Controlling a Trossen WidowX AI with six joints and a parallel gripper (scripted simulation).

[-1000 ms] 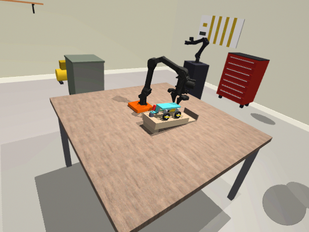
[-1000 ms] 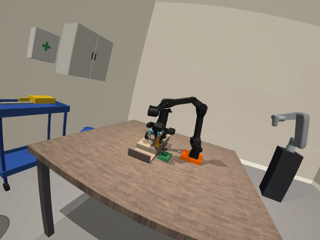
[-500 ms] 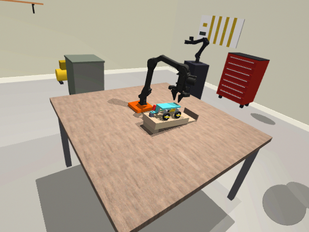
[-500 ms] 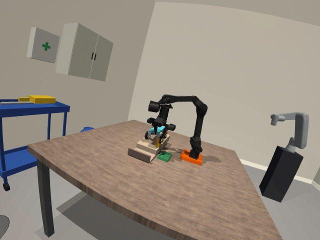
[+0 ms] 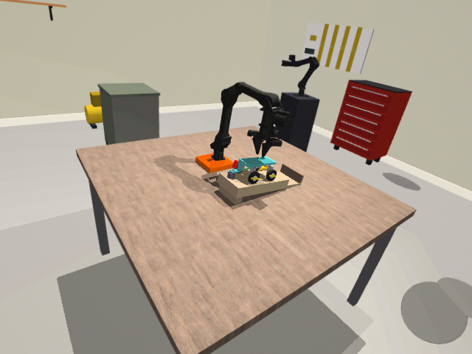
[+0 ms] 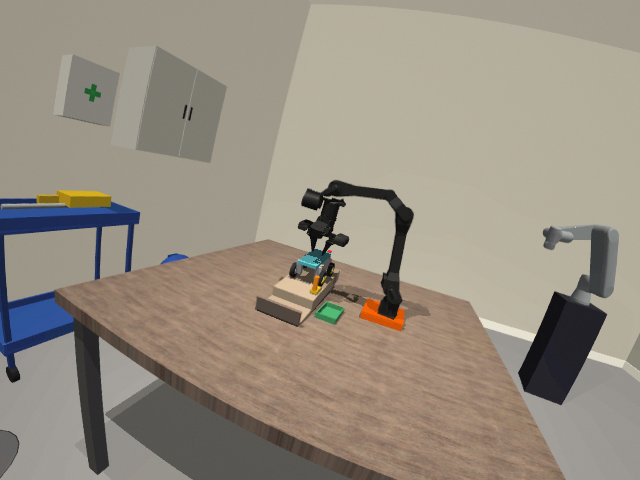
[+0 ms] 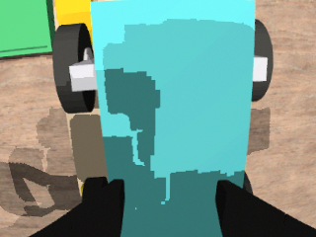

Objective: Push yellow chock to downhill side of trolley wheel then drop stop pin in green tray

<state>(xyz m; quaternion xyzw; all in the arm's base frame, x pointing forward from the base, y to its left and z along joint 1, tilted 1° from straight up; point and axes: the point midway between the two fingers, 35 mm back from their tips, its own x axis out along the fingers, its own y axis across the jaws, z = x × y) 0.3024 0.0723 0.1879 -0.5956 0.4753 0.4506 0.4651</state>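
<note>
The turquoise trolley (image 5: pixel 251 162) (image 6: pixel 310 259) (image 7: pixel 197 99) stands on the beige ramp (image 5: pixel 262 187) (image 6: pixel 293 290). The yellow chock (image 5: pixel 263 167) (image 6: pixel 315 284) (image 7: pixel 74 11) stands upright on the ramp, close to the downhill side of the trolley's tray-side lower wheel; whether they touch is not clear. The stop pin's red head (image 5: pixel 235 164) (image 6: pixel 329 251) shows at the uphill end. My gripper (image 5: pixel 260 154) (image 6: pixel 318 252) (image 7: pixel 170 190) is partly open and empty, just above the trolley's deck. The green tray (image 6: pixel 329 312) (image 7: pixel 22 30) lies beside the ramp; no pin shows in it.
The ramp's low end has a brown end board (image 5: pixel 291 174) (image 6: pixel 279 310). The arm's orange base (image 5: pixel 212 164) (image 6: pixel 382 315) stands on the wooden table (image 5: pixel 228 266) (image 6: pixel 361 382), on the tray's side of the ramp.
</note>
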